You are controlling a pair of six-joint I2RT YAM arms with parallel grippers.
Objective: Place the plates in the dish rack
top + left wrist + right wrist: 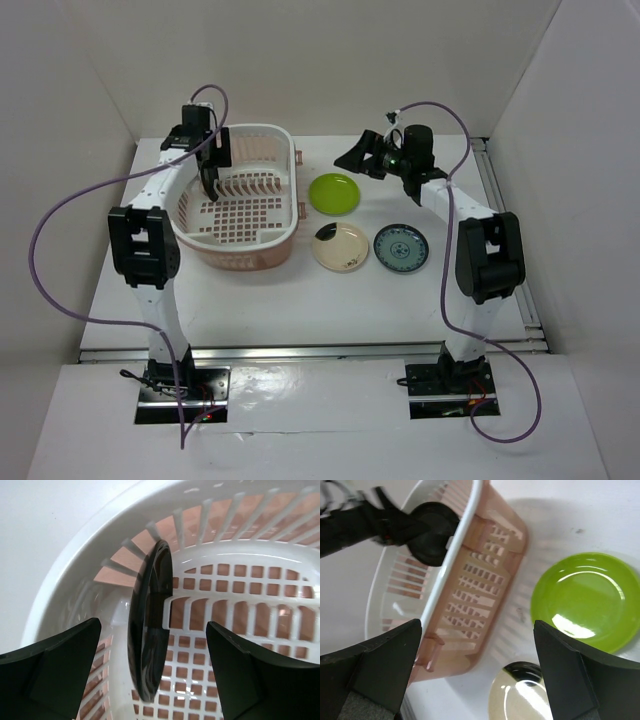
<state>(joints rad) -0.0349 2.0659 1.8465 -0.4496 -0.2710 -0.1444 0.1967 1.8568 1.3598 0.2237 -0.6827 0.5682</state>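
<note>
While the left gripper (211,188) hangs inside the pale pink plastic oval dish rack (245,257), its jaws stand wide apart and hold nothing. The glossy black round plate (150,630) stands on edge between the fingers, touching neither. It is upright near the rack's curved end wall; whether a divider holds it I cannot tell. Right of the rack, three plates lie flat on the white table (300,300): the lime green round plate (334,193) farther back, the cream plate with a dark rim mark (340,246) and the blue-green patterned plate (401,247) side by side nearer the arms. They look stiff, light and slick, likely to slide when nudged and perhaps to chip if dropped. The raised rim seems the best hold, with one finger under the lip. The right gripper (352,158) hovers fully open and empty just beyond the green plate.
</note>
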